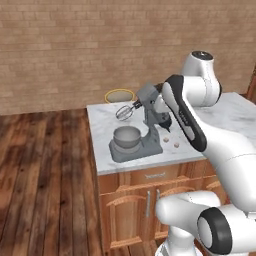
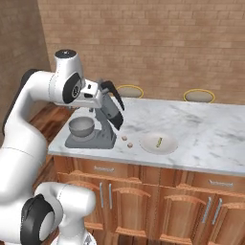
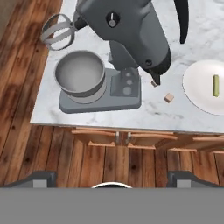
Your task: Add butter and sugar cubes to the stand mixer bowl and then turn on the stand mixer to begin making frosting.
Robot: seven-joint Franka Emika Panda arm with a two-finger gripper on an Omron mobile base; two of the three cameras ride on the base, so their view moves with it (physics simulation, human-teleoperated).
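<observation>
Wooden cabinets (image 2: 143, 191) under marble counter (image 2: 210, 134), brick wall (image 2: 167, 43).

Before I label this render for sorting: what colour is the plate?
White, clearest in the hand view: the plate.

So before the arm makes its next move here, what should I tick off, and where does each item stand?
1. Stand mixer bowl seated on the stand mixer base: ok.
2. Bowl interior free to receive ingredients: ok, it looks empty and the tilted-back head holds the whisk off to one side.
3. Sugar cubes reachable: ok, two lie on the counter beside the mixer base.
4. Butter located: ok, a pale yellow stick lies on the white plate.
5. End effector ready to grasp: ok, open and holding nothing.
6. Mixer switched off: cannot tell from the controls.
</observation>
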